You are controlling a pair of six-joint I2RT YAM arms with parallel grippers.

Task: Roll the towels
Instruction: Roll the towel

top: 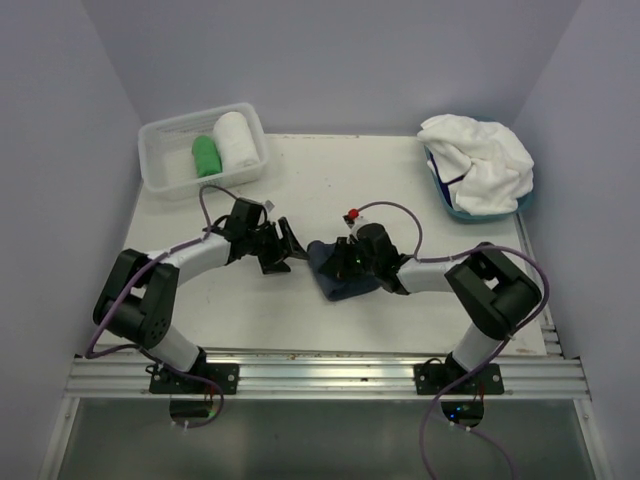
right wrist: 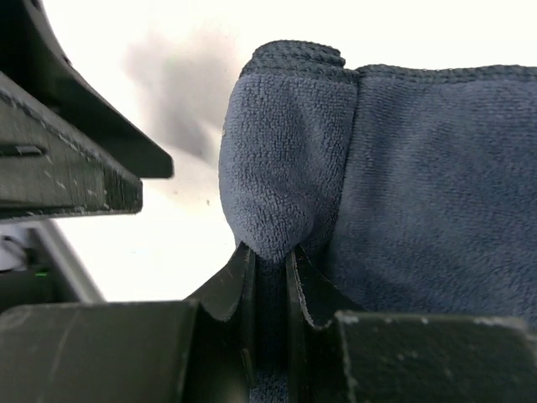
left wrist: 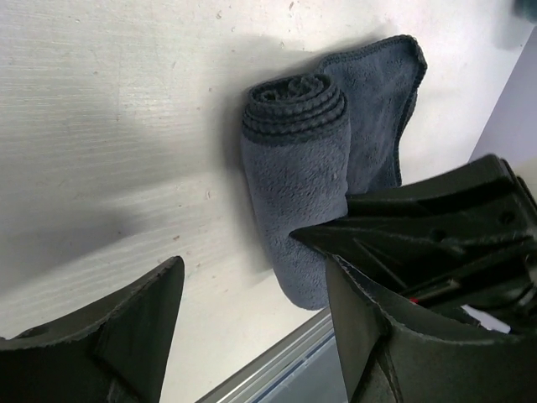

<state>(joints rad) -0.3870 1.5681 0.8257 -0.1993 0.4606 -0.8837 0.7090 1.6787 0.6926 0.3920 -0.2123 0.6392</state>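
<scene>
Pinching the rolled end of the navy towel [right wrist: 285, 168] between almost-closed fingers, the right gripper [right wrist: 268, 256] should roll toward the flat tail beside them; the left gripper [left wrist: 252, 273] stands wide, empty.

Towel [top: 336, 280] right of left hand [top: 290, 252]

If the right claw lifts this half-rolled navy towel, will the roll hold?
The half-rolled dark navy towel is probably floppy: its loose tail lies flat. The roll would likely sag or unwind, as the right claw pinches one end.
</scene>
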